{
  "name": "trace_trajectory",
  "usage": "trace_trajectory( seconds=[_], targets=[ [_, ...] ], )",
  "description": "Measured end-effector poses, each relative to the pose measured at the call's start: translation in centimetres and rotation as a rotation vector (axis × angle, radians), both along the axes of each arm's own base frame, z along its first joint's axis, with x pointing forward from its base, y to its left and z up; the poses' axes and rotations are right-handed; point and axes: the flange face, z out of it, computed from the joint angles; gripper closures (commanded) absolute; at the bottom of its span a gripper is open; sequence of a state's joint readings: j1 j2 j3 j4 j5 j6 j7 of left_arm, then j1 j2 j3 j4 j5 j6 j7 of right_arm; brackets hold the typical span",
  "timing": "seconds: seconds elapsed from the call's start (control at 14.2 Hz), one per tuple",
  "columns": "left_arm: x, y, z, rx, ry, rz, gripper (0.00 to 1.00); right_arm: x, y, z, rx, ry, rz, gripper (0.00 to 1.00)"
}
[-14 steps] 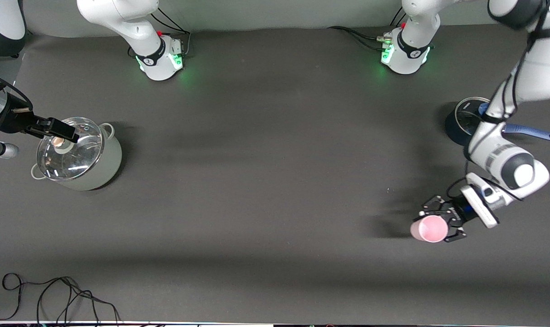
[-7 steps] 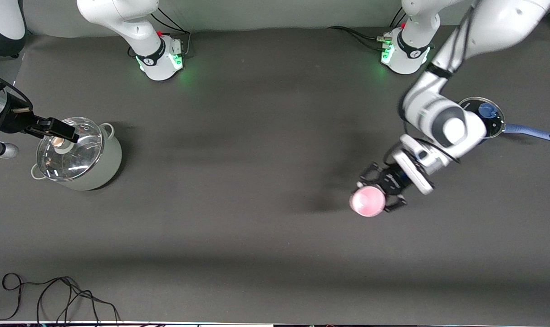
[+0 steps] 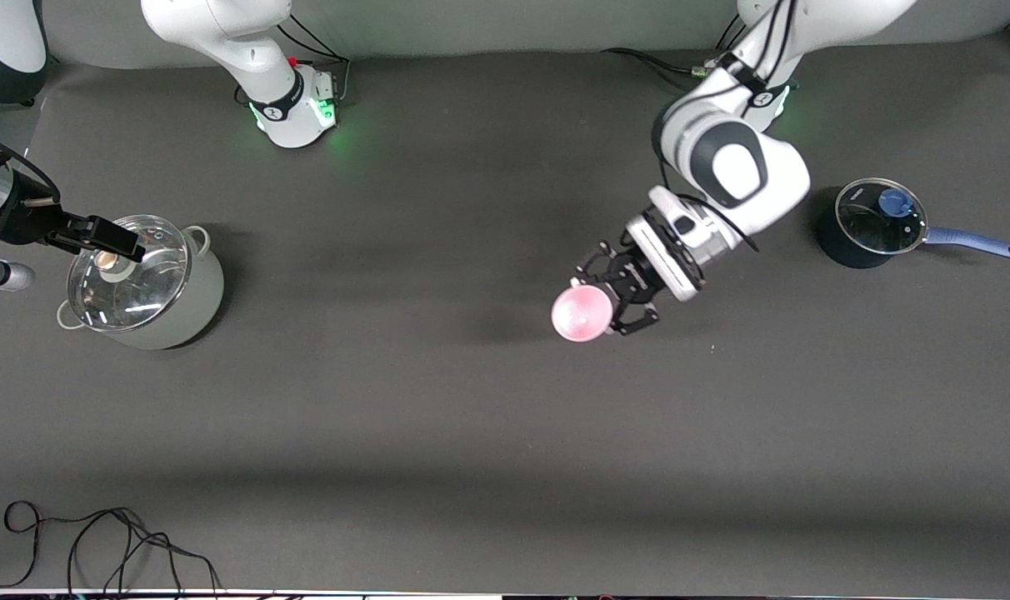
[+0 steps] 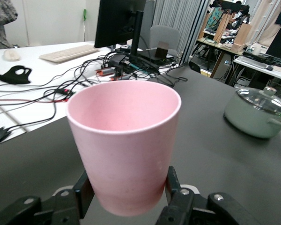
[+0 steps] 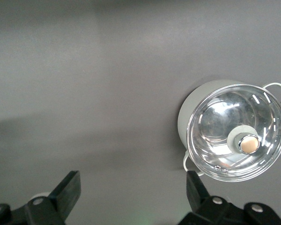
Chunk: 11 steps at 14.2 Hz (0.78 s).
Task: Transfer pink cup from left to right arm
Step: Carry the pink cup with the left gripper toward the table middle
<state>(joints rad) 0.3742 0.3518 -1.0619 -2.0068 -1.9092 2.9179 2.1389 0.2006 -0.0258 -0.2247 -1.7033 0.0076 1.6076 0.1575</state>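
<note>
The left gripper (image 3: 612,302) holds the pink cup (image 3: 582,314) in closed jaws, upright above mid-tabletop toward the lidded stockpot (image 3: 142,282), over which the waiting right gripper (image 3: 109,240) hangs open-jawed, ready to receive.

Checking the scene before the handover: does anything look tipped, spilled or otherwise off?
Nothing stands out. The small pale pink plastic cup sits upright and empty in the left gripper, over the bare dark table. The glass-lidded pale green pot and the dark blue-handled saucepan stand upright, lids on. The right gripper waits open above the green pot.
</note>
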Motion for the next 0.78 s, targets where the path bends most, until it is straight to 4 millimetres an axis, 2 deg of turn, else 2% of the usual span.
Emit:
trace_trajectory(
  seconds=[0.35, 0.78],
  targets=[
    [-1.0, -4.9, 4.9, 0.015, -0.062, 0.005, 0.67, 0.0, 0.0, 0.0, 0.000, 0.000, 0.000, 0.00],
    [-2.3, -7.9, 7.9, 0.023, -0.106, 0.000, 0.66, 0.0, 0.0, 0.0, 0.000, 0.000, 0.000, 0.00]
  ],
)
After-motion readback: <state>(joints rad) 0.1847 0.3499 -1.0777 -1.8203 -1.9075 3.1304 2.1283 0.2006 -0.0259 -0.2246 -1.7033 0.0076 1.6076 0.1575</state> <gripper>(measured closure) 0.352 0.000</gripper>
